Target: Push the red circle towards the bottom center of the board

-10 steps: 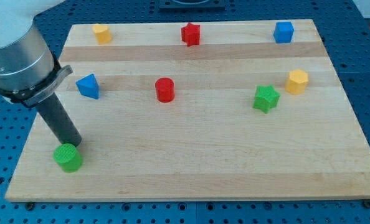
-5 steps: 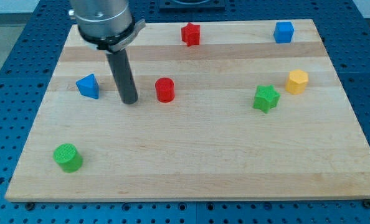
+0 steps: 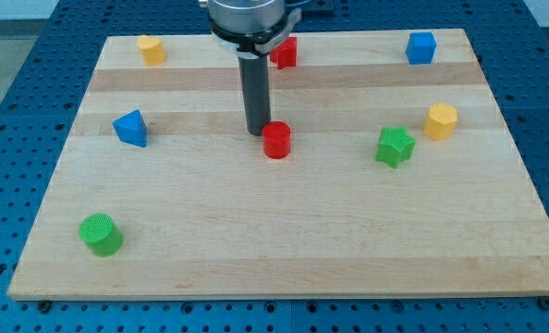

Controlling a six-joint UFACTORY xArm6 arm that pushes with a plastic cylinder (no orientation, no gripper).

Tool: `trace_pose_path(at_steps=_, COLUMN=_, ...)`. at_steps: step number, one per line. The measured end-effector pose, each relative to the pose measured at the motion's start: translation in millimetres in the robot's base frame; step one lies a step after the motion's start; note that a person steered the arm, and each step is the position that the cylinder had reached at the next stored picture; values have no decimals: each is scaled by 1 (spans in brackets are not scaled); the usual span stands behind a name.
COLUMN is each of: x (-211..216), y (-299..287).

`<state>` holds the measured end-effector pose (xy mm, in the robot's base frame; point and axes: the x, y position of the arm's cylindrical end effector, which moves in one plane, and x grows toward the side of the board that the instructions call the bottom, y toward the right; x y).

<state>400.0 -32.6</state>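
1. The arm is ending in a bare dark rod; there are no jaws to open or shut, and it is gripping nothing. The tip (image 3: 257,131) is resting on the board (image 3: 284,240), just beside the red circle (image 3: 276,141) on its upper-left side, apparently touching it.
2. The red circle is sitting a little above the board's middle and close to the centre line between the left and right edges. The bottom edge's midpoint is lying well below it, almost straight down.
3. Judged from this, the rod is pressing from the upper left, so a push along that line would be sending the block toward the bottom right, not the bottom centre.
4. A better line: the tip should be sitting directly on the block's top-edge side, centred on it, then driving straight toward the bottom edge.
5. The block is round, so an off-centre contact is likely letting it roll off the rod sideways; small corrections are probably needed.
6. The path down looks free. The green star (image 3: 395,146) and yellow hexagon (image 3: 441,121) are standing well apart toward the right edge, the blue triangle (image 3: 130,128) toward the left edge, the green cylinder (image 3: 101,233) near the bottom-left corner.
7. The push should be stopping short of the bottom edge.
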Motion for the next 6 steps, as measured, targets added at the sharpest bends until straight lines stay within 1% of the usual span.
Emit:
trace_pose_path(at_steps=2, x=-3, y=8)
trace_pose_path(at_steps=4, x=-11, y=39)
trace_pose_path(at_steps=5, x=-9, y=42)
trace_pose_path(at_steps=6, x=2, y=42)
